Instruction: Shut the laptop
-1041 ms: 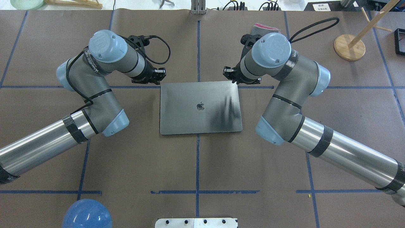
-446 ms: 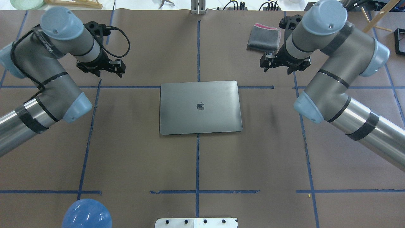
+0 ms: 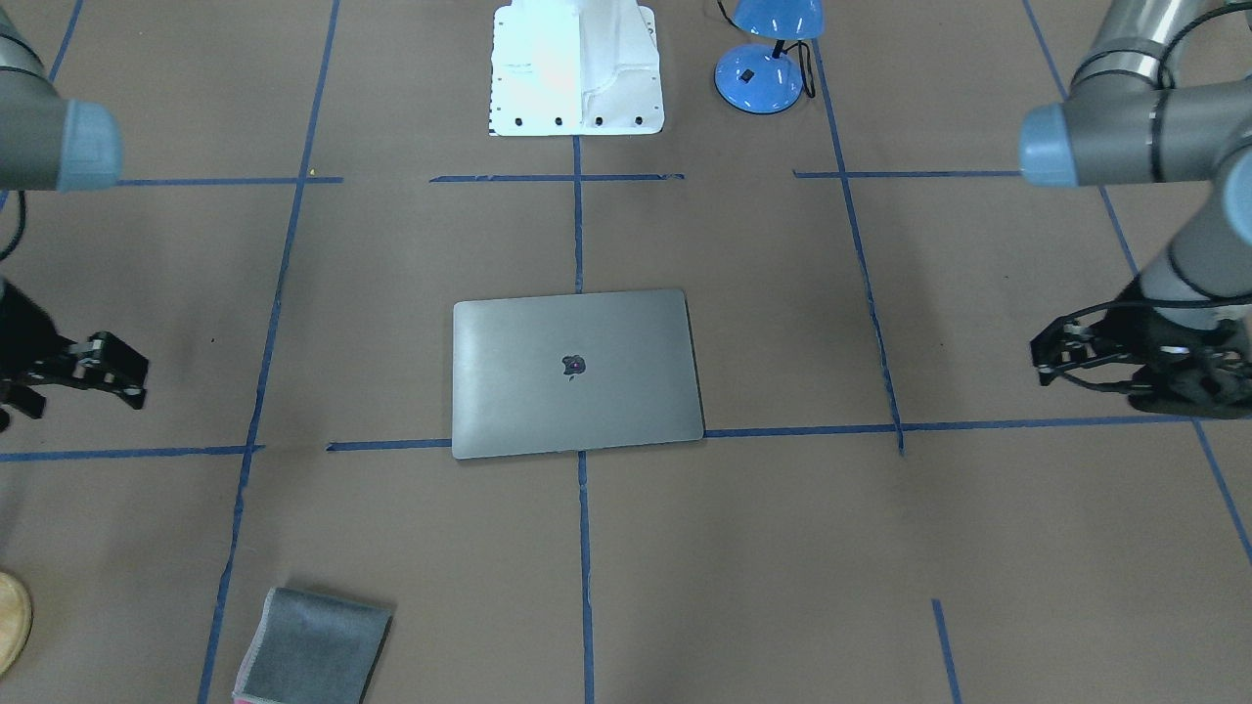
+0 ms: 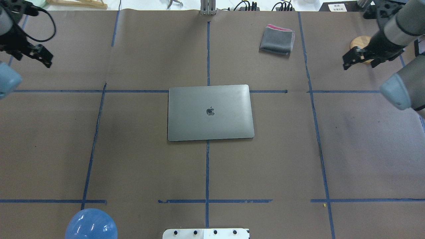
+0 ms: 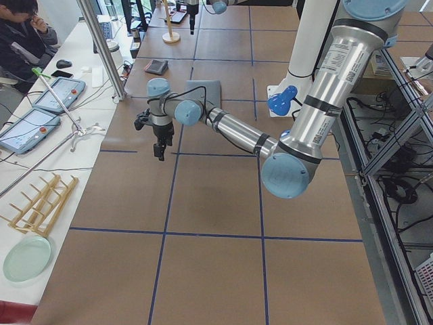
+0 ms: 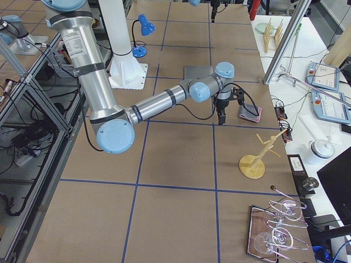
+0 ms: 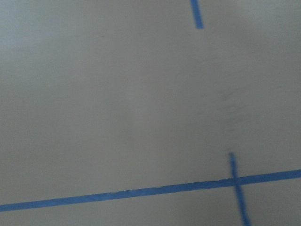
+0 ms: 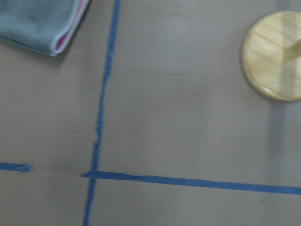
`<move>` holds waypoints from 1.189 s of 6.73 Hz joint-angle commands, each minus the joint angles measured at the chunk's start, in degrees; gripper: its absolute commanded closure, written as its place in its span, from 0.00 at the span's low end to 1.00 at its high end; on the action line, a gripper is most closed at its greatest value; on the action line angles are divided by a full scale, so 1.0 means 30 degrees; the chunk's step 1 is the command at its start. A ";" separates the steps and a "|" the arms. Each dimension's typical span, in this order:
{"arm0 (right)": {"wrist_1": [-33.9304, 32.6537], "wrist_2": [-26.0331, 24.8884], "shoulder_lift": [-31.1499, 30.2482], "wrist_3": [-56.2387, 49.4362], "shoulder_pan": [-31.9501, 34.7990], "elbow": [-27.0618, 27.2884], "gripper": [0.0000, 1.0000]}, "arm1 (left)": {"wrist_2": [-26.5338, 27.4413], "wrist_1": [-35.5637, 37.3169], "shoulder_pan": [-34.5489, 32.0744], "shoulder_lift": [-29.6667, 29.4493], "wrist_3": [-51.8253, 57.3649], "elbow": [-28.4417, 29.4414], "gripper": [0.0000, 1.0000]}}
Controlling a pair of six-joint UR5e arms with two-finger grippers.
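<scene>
Lying shut and flat at the centre of the tabletop [image 4: 132, 159], the laptop [image 4: 209, 113] looks already closed, and with the left end effector [image 4: 33, 56] at upper left and the right end effector [image 4: 359, 62] at upper right both wide and empty, well apart from it, the next move probably only calls for keeping clear.

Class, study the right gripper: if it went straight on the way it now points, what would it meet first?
It points down, so the right gripper would probably meet bare table paper between the grey cloth and the wooden base.
</scene>
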 commanded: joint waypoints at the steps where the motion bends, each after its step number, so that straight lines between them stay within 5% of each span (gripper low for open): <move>1: -0.2007 0.1478 -0.3787 -0.7113 0.3979 0.1768 0.00 | -0.2380 0.1187 -0.4434 0.2850 0.7243 -0.0058 0.01; 3: -0.7224 0.1511 -0.4998 -1.2163 0.5455 0.2746 0.00 | -0.2418 0.3126 -0.5420 0.4842 0.7681 -0.0380 0.01; 5: -0.5083 0.2560 -0.7602 -1.2450 0.5810 0.2659 0.00 | -0.2505 0.3048 -0.5507 0.6306 0.7740 -0.0582 0.01; 8: -0.4517 0.2565 -0.7671 -1.2098 0.5958 0.2424 0.00 | -0.2067 0.2927 -0.5567 0.6523 0.7505 -0.1465 0.01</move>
